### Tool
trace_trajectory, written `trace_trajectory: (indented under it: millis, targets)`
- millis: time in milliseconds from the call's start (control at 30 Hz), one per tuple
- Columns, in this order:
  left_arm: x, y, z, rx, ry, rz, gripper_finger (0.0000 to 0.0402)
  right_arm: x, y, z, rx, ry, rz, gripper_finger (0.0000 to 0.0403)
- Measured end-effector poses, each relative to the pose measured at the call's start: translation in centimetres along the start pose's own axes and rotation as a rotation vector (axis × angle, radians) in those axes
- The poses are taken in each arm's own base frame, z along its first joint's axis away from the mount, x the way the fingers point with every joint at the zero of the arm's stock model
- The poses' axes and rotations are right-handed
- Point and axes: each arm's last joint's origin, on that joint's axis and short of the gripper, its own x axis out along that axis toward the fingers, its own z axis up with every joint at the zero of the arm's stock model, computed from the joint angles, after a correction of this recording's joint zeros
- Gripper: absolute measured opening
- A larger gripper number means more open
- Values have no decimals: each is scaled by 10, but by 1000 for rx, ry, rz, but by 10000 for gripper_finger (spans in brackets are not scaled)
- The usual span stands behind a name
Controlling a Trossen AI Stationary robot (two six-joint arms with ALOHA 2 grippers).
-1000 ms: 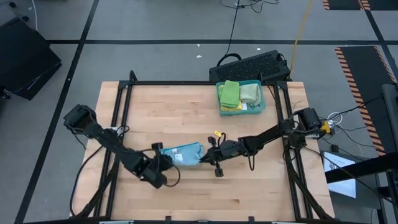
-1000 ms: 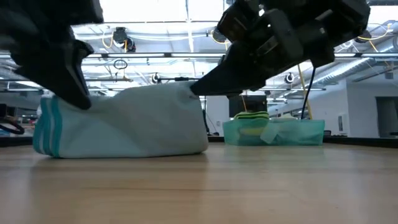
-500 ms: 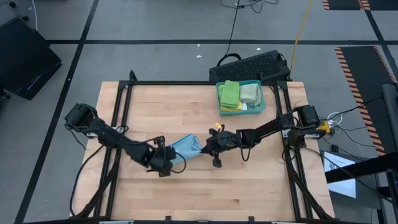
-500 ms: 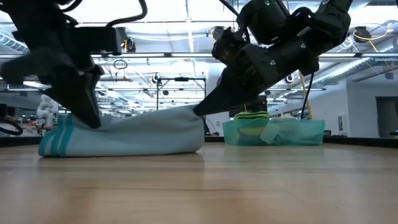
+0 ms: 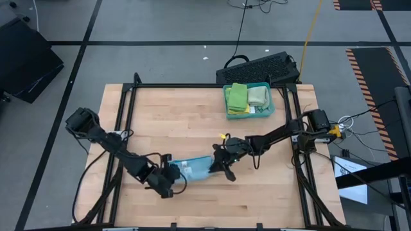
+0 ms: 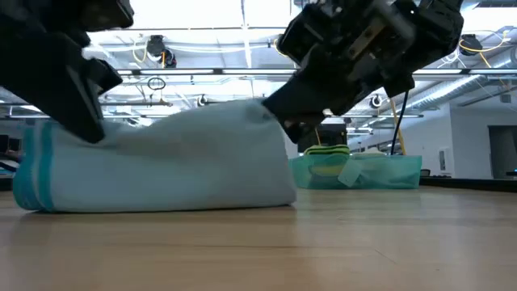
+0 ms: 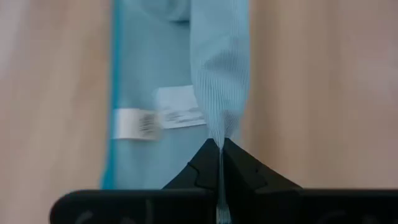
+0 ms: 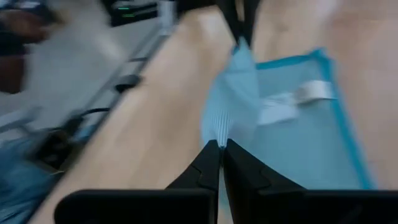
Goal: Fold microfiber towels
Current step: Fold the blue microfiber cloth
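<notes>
Nothing readable anywhere — the light blue towel (image 7: 161, 93) carries white tags (image 7: 138, 123) — print too blurred.

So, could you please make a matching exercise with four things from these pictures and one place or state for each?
Things:
1. light blue towel
2. left gripper
3. teal tray
4. black case

Places or states:
A. lies off the table, behind it
B. holds folded green cloths
C. stretched between both grippers
D. shut on one towel edge

Pairs: 1-C, 2-D, 3-B, 4-A
</notes>
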Motion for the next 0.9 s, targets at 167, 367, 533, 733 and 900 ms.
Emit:
trace_trajectory:
  millis: [167, 367, 533, 733, 900]
  targets:
    - [5, 18, 1, -4, 34, 121, 6, -3, -10, -4, 27, 29, -153, 6]
    - [18, 40, 5, -36, 52, 116, 17, -4, -16, -10, 47, 76, -252, 6]
    - [22, 52, 4, -45, 68, 148, 12, -5, -18, -12, 50, 92, -327, 16]
    - [23, 57, 6, -90, 37, 214, 74, -6, -19, -12, 34, 74, -434, 74]
    - [22, 63, 4, -116, 34, 297, 142, -15, -17, -5, -4, 74, -536, 132]
